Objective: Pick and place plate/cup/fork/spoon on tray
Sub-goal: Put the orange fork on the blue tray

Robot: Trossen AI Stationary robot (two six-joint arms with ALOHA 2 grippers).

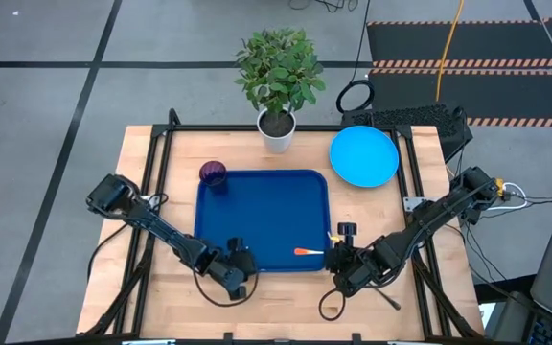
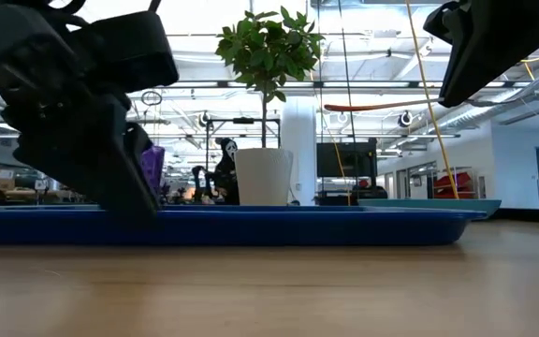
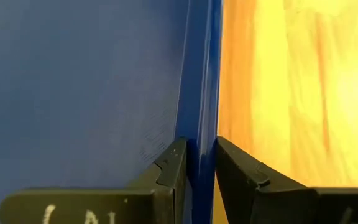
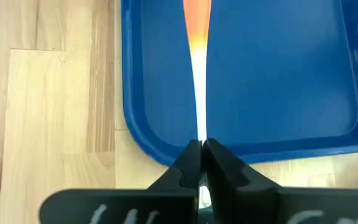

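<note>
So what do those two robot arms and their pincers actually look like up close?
Both arms, the left arm and the right arm, are dark, slim and jointed, with thin black cables looping beside them. The left gripper and the right gripper each have two dark wedge-shaped fingers, with white lettering on the body behind.

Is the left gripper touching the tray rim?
Touching. The left wrist view shows the left gripper shut astride the tray rim, fingers pressed against both sides.

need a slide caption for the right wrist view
Right gripper shut on the fork, holding its orange-handled length out over the near corner of the blue tray.
</note>
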